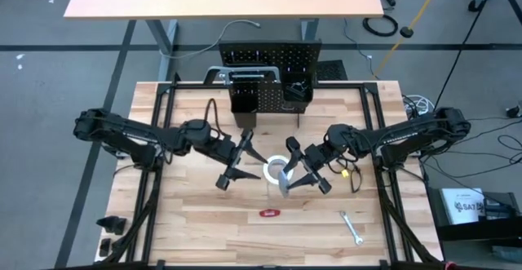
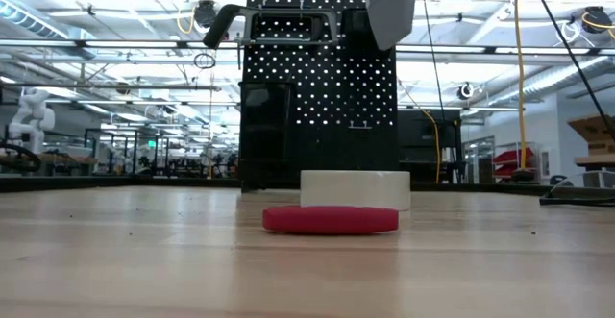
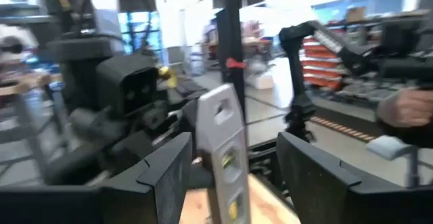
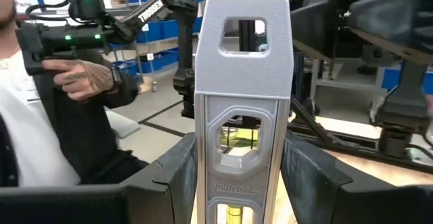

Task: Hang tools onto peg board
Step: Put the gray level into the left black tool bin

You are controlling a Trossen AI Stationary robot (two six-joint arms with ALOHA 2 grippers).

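Silver level (image 4: 240,109) upright in right pincer (image 4: 237,173), fingers clamped on its sides, above mid-bench (image 1: 204,221) by white tape roll (image 1: 276,170). Left pincer (image 1: 236,160) nearby, fingers apart, empty. Peg board (image 1: 269,62) at far edge.

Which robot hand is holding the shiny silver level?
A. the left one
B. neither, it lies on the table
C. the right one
C: the silver level stands up between the right gripper fingers, off the table; the left gripper holds nothing.
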